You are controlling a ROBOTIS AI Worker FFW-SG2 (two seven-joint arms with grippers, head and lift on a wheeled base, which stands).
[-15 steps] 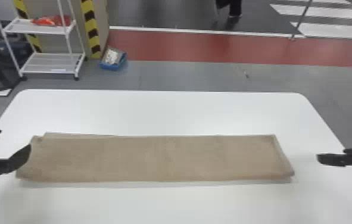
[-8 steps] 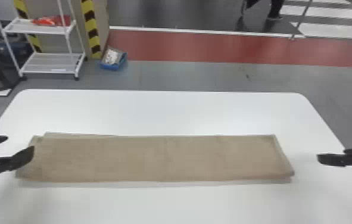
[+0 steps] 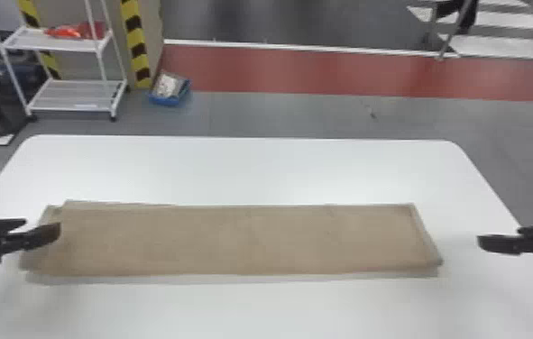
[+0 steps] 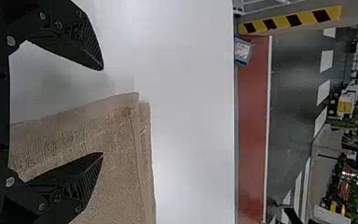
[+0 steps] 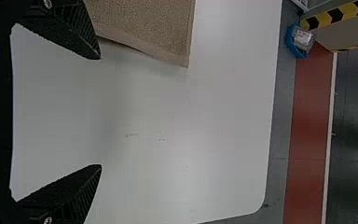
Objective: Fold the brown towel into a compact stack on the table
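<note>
Left wrist view is showing nubby, layered towel (image 4: 121, 163) near the gaping left gripper (image 3: 42, 224); right gripper (image 3: 499, 236) is gaping too.

The head view is brightly and evenly lit, and the white table (image 3: 251, 171) takes most of the light. A soft grey shadow lies at its lower left, below the left gripper (image 3: 43, 226). In the left wrist view a diffuse shadow dims the table at centre left; the dark floor (image 4: 291, 84) has a pale sheen at right. In the right wrist view the table grows brighter at lower centre, and a faint shadow edges the towel (image 5: 144, 23) at upper centre. The light's source cannot be made out.
</note>
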